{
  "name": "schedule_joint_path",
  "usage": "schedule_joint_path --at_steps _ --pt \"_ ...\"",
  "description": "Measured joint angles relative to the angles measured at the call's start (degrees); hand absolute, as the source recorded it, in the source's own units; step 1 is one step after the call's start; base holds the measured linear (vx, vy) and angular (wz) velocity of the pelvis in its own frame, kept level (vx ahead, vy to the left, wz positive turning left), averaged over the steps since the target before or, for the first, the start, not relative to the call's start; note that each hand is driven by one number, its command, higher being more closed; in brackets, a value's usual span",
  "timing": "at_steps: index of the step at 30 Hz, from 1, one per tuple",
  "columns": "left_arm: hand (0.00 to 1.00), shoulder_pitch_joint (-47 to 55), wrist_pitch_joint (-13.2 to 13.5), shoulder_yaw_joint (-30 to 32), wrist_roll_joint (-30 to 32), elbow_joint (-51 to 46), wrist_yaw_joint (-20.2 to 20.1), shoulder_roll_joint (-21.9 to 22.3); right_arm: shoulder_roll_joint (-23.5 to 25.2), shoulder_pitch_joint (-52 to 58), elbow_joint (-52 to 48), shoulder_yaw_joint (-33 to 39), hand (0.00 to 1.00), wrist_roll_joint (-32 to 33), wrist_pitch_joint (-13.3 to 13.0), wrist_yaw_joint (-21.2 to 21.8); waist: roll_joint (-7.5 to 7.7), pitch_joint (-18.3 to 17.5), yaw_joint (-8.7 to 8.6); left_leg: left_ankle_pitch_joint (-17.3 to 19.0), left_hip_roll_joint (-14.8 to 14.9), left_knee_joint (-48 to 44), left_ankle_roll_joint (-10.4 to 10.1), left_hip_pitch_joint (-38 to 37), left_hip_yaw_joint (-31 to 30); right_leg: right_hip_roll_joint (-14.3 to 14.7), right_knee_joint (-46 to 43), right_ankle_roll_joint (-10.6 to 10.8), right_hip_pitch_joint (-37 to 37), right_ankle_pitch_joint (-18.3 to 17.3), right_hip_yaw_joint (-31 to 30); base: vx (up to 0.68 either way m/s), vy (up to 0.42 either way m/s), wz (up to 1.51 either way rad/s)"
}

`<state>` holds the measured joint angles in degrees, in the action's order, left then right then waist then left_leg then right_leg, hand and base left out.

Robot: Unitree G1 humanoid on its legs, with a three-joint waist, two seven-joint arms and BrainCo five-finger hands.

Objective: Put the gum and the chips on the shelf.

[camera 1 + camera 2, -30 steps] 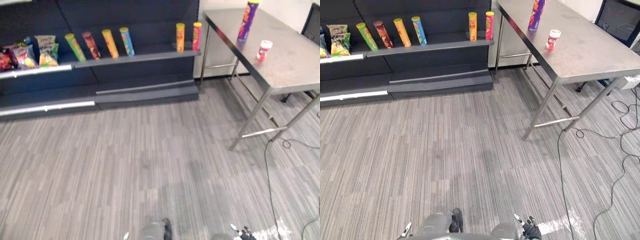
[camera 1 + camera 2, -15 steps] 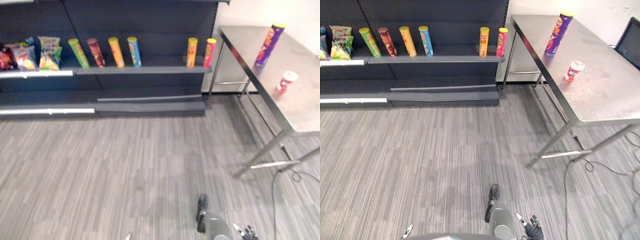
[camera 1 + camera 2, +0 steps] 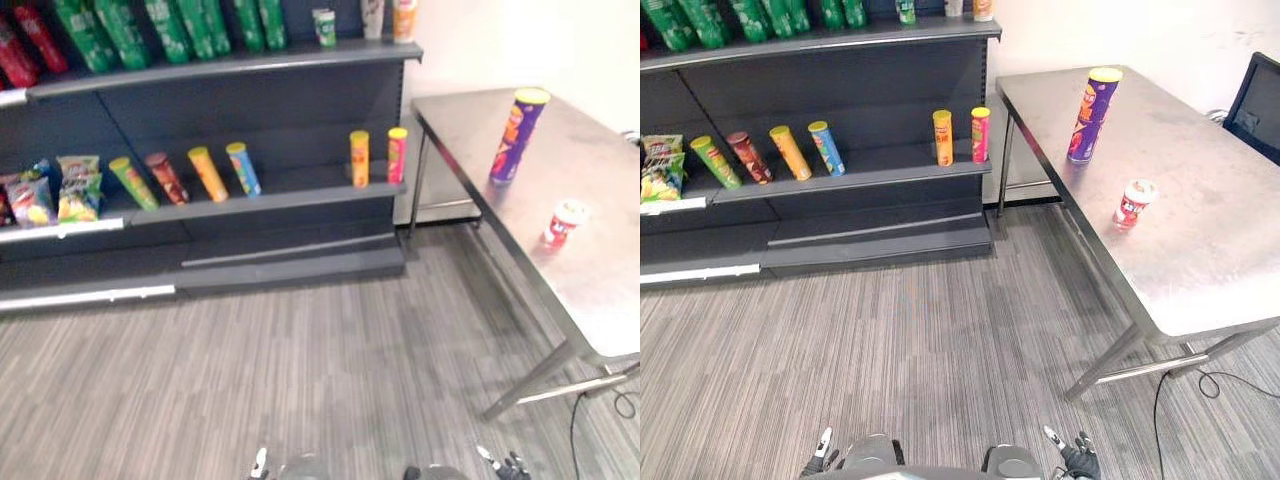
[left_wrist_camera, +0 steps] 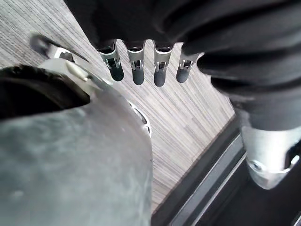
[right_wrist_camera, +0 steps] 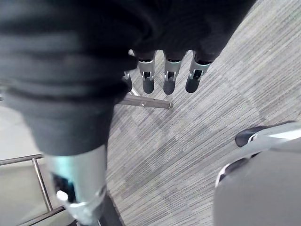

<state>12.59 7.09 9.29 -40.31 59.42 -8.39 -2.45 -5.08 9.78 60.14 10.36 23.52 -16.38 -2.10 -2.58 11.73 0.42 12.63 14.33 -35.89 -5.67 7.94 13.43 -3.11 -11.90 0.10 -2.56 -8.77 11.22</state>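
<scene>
So the purple chips tube (image 3: 1093, 113) with the yellow lid is standing upright on the steel worktop (image 3: 1210, 260), up in the upper right of the frame toward the far end of it. The gum tub (image 3: 1133, 202), a little red thing with a white lid, sits on the same worktop a bit lower in the frame and closer to the edge. It's near the tube but clearly apart from it. Neither one is on the shelf (image 3: 890, 176) yet. That's the dark unit filling the upper left. Its middle board already carries a row of tubes: a green tube (image 3: 716, 162), a dark red tube (image 3: 748, 157), a yellow tube (image 3: 790, 152) and a blue tube (image 3: 826, 147), all leaning. There's also an orange tube (image 3: 943, 137) and a pink tube (image 3: 980, 134) standing straight near the right end of the board. Some snack bags (image 3: 658, 168) sit at the far left edge, and a bunch of green bottles (image 3: 700, 20) line the top board. The corner of a black chair (image 3: 1258, 100) pokes in at the right edge behind the worktop. Both hands are way down at the bottom edge of the eye views, over the grey striped floor (image 3: 940, 340), well away from the worktop and the shelf. In its wrist view, the left robot hand (image 4: 137, 70) has its fingers hanging straight and spread, empty. Same deal for the right robot hand (image 5: 170, 80): fingers loose and apart, holding nothing, with the floor past them.
</scene>
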Motion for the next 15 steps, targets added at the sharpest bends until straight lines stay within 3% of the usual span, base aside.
schedule_joint_path --at_steps 1,2,3,4,7,8,11,15 --pt "0.0 0.18 0.08 -0.33 0.08 -0.06 -0.11 -0.18 0.41 -0.26 -0.11 0.56 0.0 0.17 -0.37 0.11 0.1 0.01 -0.05 -2.03 -2.44 16.87 0.04 -0.05 -2.76 -1.02 -0.03 1.27 0.04 -0.79 -2.1 0.19 0.181 -0.51" --pt "0.0 0.2 0.03 -0.47 0.1 -0.03 -0.1 -0.24 0.44 -0.19 -0.1 0.65 0.0 0.32 -0.4 0.12 0.08 0.01 -0.12 -3.4 -2.96 21.65 -0.04 -0.08 -4.38 -1.37 -0.07 1.76 0.07 -1.08 -2.81 0.26 0.276 -0.76" --pt "0.0 0.33 -0.02 -0.44 0.12 -0.06 -0.02 -0.2 0.68 0.16 -0.05 0.57 0.0 1.05 -0.36 0.17 0.49 0.09 0.16 -7.38 -3.75 25.71 -0.67 -0.5 -5.41 -2.42 -0.23 2.98 -0.18 -1.84 -4.6 0.35 0.319 -0.58" --pt "0.0 0.67 -0.34 -0.34 -0.1 0.17 0.04 -0.22 0.81 0.34 -0.14 0.78 0.0 1.47 -0.4 0.16 -0.45 -0.15 0.06 -9.23 -4.82 25.67 -1.02 -1.28 -4.88 -3.18 0.21 4.25 -1.07 -2.19 -5.92 0.49 0.41 -0.62" --pt "0.0 0.7 -1.18 0.12 -2.33 -0.17 -1.07 -1.61 2.3 0.5 0.05 1.06 0.0 1.43 -0.11 0.4 2.6 0.34 0.36 -7.16 -7.09 22.51 1.19 -2.28 -2.52 -5.04 -0.01 4.27 -2.14 -2.81 -9.33 0.36 0.263 -0.35" --pt "0.0 0.64 -1.83 -0.04 -2.31 0.02 -1.14 -2.45 3.28 0.34 0.53 1.17 0.0 1.27 -0.08 0.45 4.24 0.38 0.7 -5.28 -8.07 21.32 1.73 -3.42 -1.35 -6.09 0.53 5.06 -3.3 -3.15 -11.02 0.3 0.189 -0.43" --pt "0.0 -0.13 -2.19 -1.24 -0.45 1.39 -1.1 -3.29 3.11 -0.16 1.61 1.71 0.0 1.16 0.05 -0.04 4.35 -0.42 0.9 -1.93 -9.27 17.69 2.83 -5.22 0.31 -7.32 -0.97 5.38 -3.92 -2.92 -12.69 0.28 0.178 -0.39" --pt "0.0 -1.68 -2.79 -4.65 1.3 4.36 -0.9 -4.74 3.12 -0.25 2.01 3.08 0.0 1.26 0.07 -0.87 3.94 -1.41 0.45 -0.66 -11.92 19.01 4.89 -7.18 -0.04 -9.76 -6.52 6.77 -1.11 -2.02 -13.27 0.23 0.142 -0.31"
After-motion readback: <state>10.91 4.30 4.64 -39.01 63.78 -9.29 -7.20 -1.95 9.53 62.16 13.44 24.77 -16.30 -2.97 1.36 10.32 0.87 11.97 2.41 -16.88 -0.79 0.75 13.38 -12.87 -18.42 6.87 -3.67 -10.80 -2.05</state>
